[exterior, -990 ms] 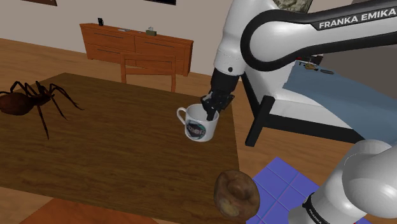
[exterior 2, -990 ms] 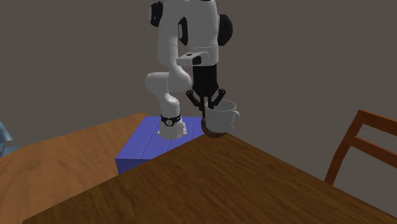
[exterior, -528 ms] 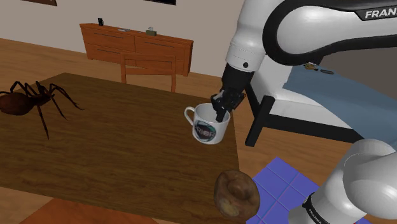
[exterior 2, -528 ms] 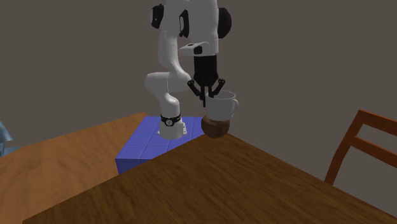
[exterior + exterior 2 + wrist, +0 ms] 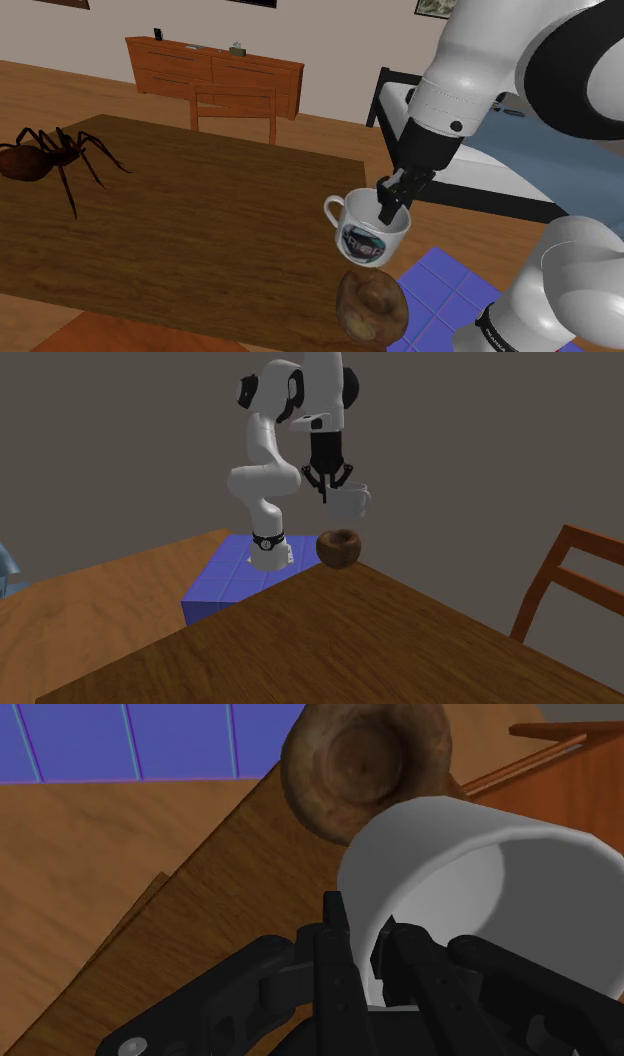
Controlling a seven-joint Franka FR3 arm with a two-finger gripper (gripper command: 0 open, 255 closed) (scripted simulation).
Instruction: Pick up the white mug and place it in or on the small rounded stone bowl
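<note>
A white mug (image 5: pixel 366 232) with a dark round emblem hangs in the air, my black gripper (image 5: pixel 391 203) shut on its rim. It hovers just above the brown rounded stone bowl (image 5: pixel 371 308), which sits at the table's near corner. In the second exterior view the mug (image 5: pixel 346 502) hangs from the gripper (image 5: pixel 327 493) above and slightly right of the bowl (image 5: pixel 339 547). In the wrist view the fingers (image 5: pixel 340 966) clasp the mug's (image 5: pixel 470 894) wall, one inside and one outside, with the bowl (image 5: pixel 364 762) beyond it.
A dark wooden table (image 5: pixel 180 220) carries a large brown spider figure (image 5: pixel 45 155) at the shoulder view's left. A wooden chair (image 5: pixel 235 108) and a sideboard (image 5: pixel 215 70) stand behind it. The blue tiled stand (image 5: pixel 440 295) is at the lower right, a bed (image 5: pixel 520 165) beyond.
The arm has carried the mug toward the shoulder view's lower right, from over the table's middle edge to above the stone bowl. In the second exterior view it rose. The grip is unchanged.
</note>
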